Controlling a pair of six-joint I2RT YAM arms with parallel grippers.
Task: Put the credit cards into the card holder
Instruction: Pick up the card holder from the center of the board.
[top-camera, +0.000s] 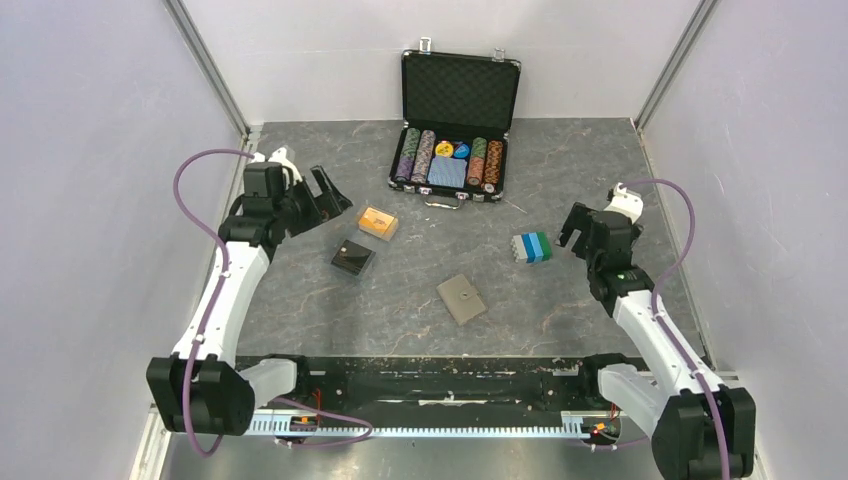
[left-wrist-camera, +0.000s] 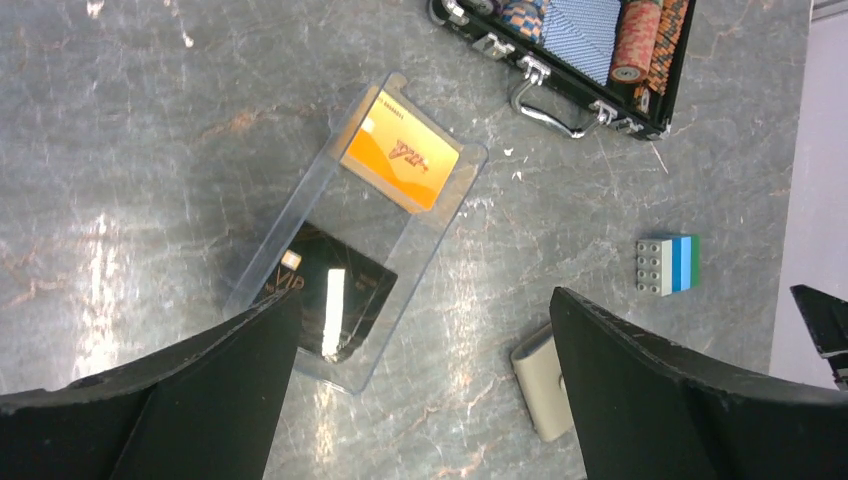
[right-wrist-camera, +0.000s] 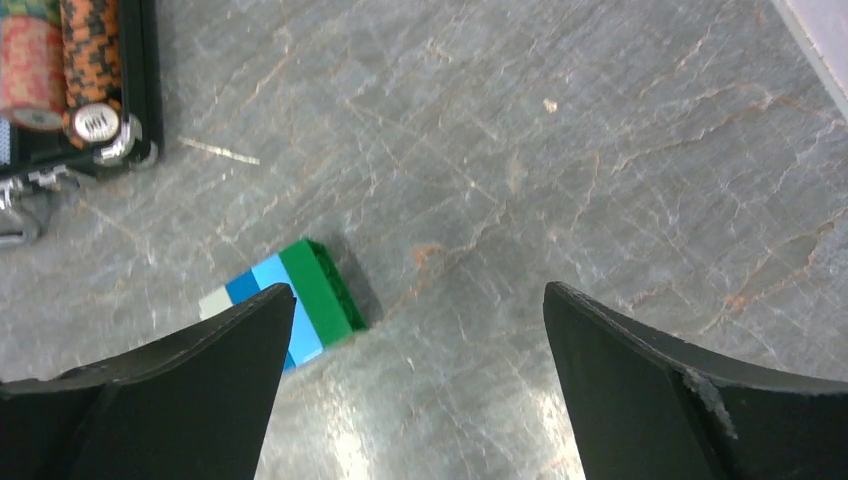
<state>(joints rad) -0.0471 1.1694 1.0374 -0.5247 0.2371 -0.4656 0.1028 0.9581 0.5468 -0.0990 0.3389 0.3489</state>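
Black fingers fill the bottom of both wrist views, and in each pair we see a wide gap: the left gripper (left-wrist-camera: 420, 300) and the right gripper (right-wrist-camera: 420, 300) both stand with jaws spread and nothing between them.

We judge the task as not yet begun. The orange cards (left-wrist-camera: 400, 165) and the black cards (left-wrist-camera: 335, 300) lie flat on the grey table (top-camera: 560, 170), just beside each other. A clear outline seems to run around both, but we cannot tell what it is. The card holder (top-camera: 461, 298) lies closed in the middle of the table, stud side up, apart from the cards and nearer the arm bases. Everything is left to do: the holder must be opened, each set of cards picked up, and the cards slid inside.

From the left wrist, the black cards sit just ahead of the fingertips, one corner hidden behind the finger on the picture's left, and the orange cards lie farther out along the same line. A corner of the card holder peeks out beside the other finger. Overhead, the left gripper is near the cards but not touching them.

Our right gripper faces a stack of coloured blocks (right-wrist-camera: 290, 300), bare table and a corner of the chip case, and the card holder is outside its view. The open chip case (top-camera: 455, 130) stands at the far side, well apart from both jaws.
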